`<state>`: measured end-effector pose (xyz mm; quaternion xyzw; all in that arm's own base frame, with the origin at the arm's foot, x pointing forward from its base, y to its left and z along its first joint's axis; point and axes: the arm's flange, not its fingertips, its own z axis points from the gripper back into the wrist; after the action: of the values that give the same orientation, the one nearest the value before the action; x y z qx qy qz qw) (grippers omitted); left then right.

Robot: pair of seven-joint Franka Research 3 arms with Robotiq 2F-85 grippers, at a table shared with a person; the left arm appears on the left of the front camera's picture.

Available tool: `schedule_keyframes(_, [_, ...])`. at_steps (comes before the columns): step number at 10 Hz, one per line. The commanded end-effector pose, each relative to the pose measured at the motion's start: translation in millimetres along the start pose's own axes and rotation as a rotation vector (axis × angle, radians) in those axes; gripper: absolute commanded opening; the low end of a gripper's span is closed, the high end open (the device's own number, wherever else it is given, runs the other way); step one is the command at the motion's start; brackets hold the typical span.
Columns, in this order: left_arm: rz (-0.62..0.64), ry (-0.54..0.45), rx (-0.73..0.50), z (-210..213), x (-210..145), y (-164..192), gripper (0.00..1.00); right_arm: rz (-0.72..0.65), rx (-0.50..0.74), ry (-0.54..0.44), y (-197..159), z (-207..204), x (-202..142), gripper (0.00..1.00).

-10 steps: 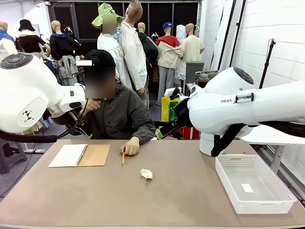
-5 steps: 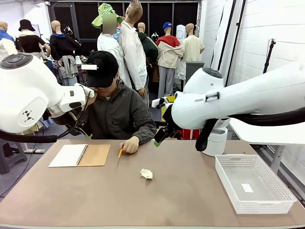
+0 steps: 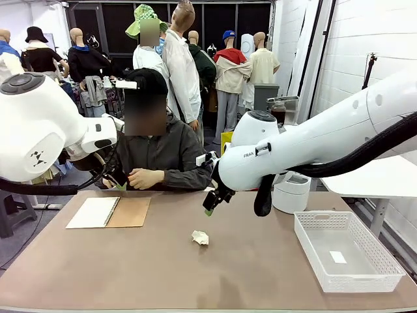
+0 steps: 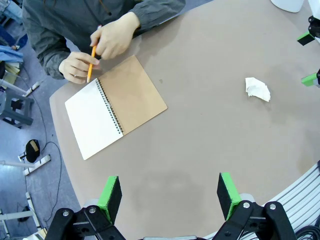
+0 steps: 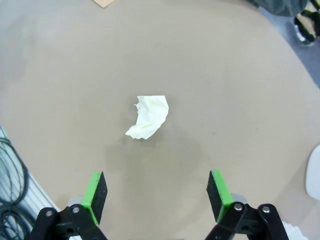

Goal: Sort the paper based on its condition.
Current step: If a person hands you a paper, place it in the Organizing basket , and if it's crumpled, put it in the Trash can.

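Hovering over the tabletop [image 3: 150, 267], the right hand [image 5: 156, 187] is spread wide and empty. The crumpled paper wad [image 5: 148, 117] lies on the surface just ahead of it, roughly centred between its fingers. The left hand [image 4: 169, 195] is also wide and empty, well apart from the wad. An open notebook [image 4: 115, 107] lies ahead of it, where a person holds a pencil [image 4: 91, 62].

My right arm has swung in from the right side toward the middle. Its tool [image 3: 210, 203] has come down low over the worktop [image 3: 260, 261], just behind the crumpled paper wad [image 3: 200, 237]. The person's hand [image 3: 144, 178] has moved from beside the notebook [image 3: 109, 212] to its far corner, taking the pencil [image 4: 91, 62] along.
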<state>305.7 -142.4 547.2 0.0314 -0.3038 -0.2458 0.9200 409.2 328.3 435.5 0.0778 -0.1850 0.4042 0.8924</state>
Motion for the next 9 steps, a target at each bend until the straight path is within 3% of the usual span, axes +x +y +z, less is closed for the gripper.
schedule_keyframes(1, [-0.011, 0.003, -0.003, 0, -1, 2, 1.00, -0.017, -0.032, -0.012, 0, 13, 0, 1.00])
schedule_keyframes(9, [-0.011, 0.003, -0.003, 0, -1, 2, 1.00, 0.012, 0.005, 0.021, 0, -12, 6, 1.00])
